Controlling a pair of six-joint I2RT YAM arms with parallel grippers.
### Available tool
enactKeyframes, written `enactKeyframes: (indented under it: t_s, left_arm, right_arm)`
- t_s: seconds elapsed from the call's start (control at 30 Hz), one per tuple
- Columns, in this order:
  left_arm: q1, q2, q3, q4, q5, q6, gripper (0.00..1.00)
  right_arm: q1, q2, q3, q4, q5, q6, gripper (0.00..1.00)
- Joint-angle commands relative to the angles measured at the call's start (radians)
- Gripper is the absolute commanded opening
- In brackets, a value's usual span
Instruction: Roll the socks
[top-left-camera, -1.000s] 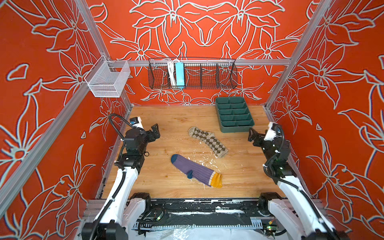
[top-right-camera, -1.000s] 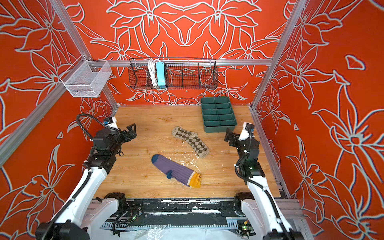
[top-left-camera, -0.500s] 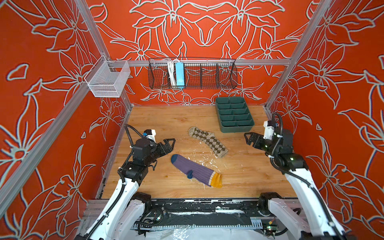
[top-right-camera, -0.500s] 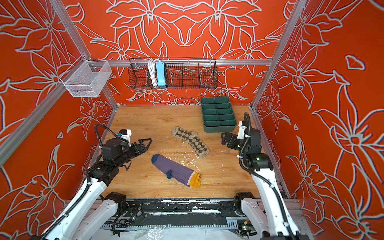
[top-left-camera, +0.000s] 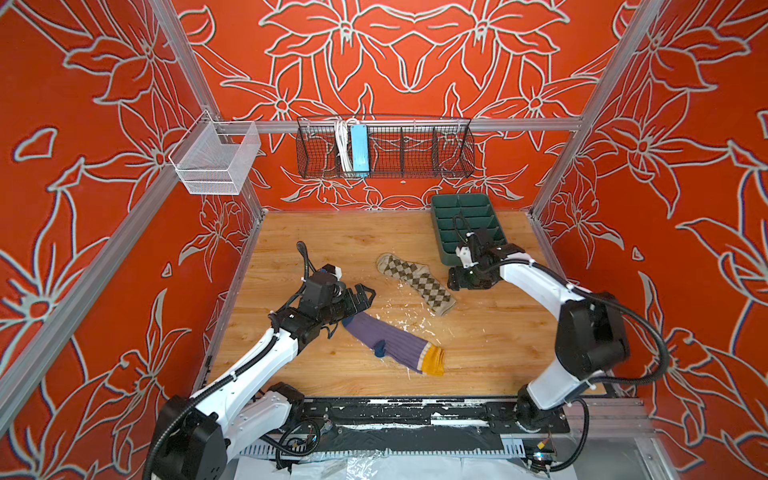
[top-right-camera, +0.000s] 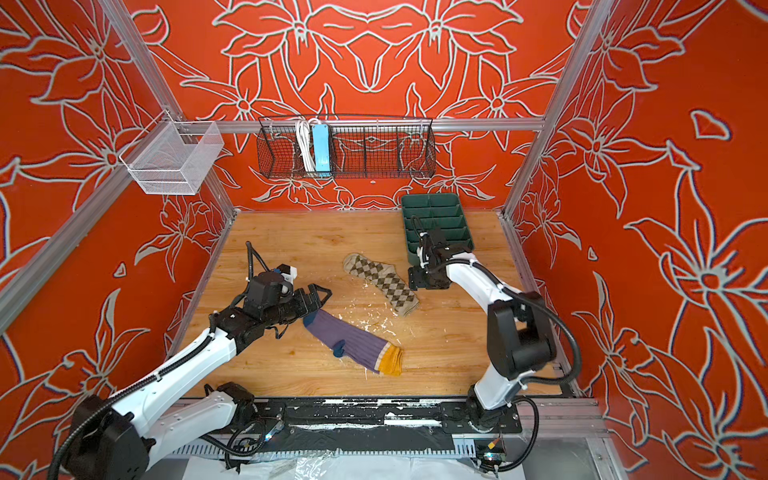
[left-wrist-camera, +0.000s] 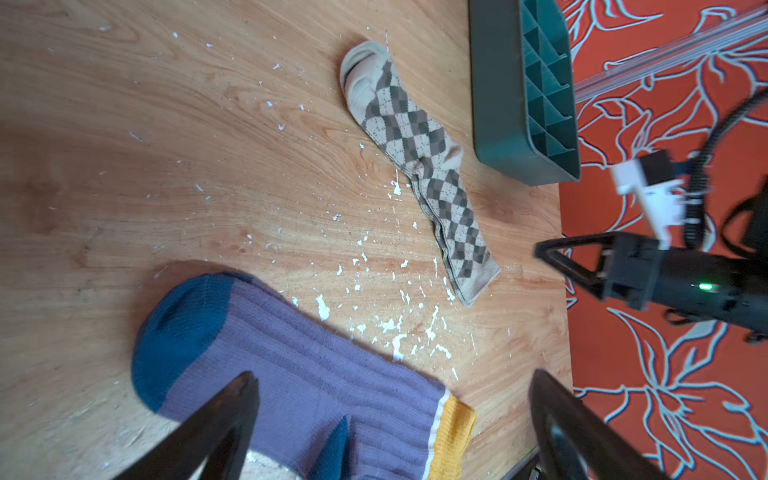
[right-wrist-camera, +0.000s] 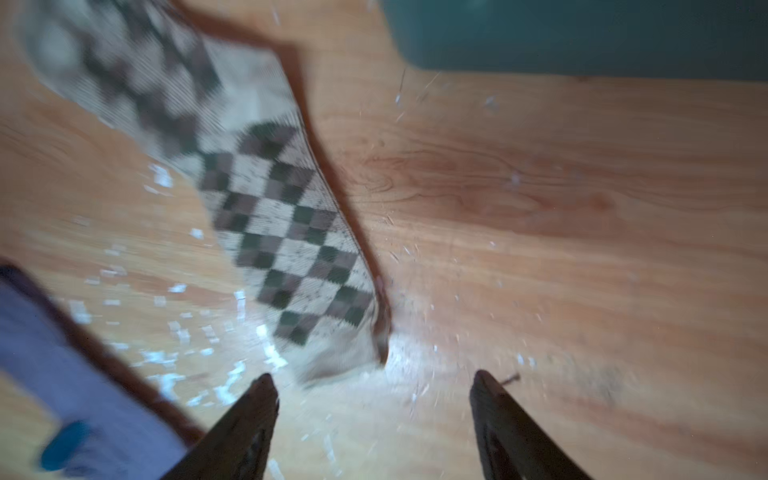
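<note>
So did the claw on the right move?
Yes. The right gripper moved left, from right of the green tray to in front of it, beside the argyle sock.

open tabletop (top-left-camera: 332, 245) — tray (top-left-camera: 457, 203) back right

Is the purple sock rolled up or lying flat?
Lying flat. The purple sock lies stretched out on the table, navy toe at one end, yellow cuff at the other, with no part curled over.

The right wrist view is all smeary: the argyle sock (right-wrist-camera: 266, 216) looks fuzzy, and the purple sock (right-wrist-camera: 62, 365) and green tray (right-wrist-camera: 582, 37) run off the picture's edge. In both top views the right arm (top-left-camera: 536, 282) hides part of the green tray's near edge
</note>
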Motion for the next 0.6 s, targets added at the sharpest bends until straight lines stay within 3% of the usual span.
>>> enactKeyframes:
  t_s: [0.0,0.13,0.33,0.57]
  left_arm:
    - [-0.005,0.022,0.038,0.007,-0.029,-0.030,1.00]
    - [-0.006,0.042,0.051,0.001,-0.045,-0.028,1.00]
    - [-0.005,0.056,0.076,-0.024,-0.063,-0.008,0.99]
    - [-0.005,0.026,0.156,-0.107,-0.121,0.129,0.98]
  right_arm:
    - [0.033,0.077,0.041,-0.013,0.043,0.001,0.65]
    - [0.069,0.134,0.040,0.024,0.074,0.013,0.60]
    - [0.103,0.173,0.025,0.037,0.095,0.053,0.39]
    - [0.200,0.131,-0.086,0.092,0.078,0.200,0.27]
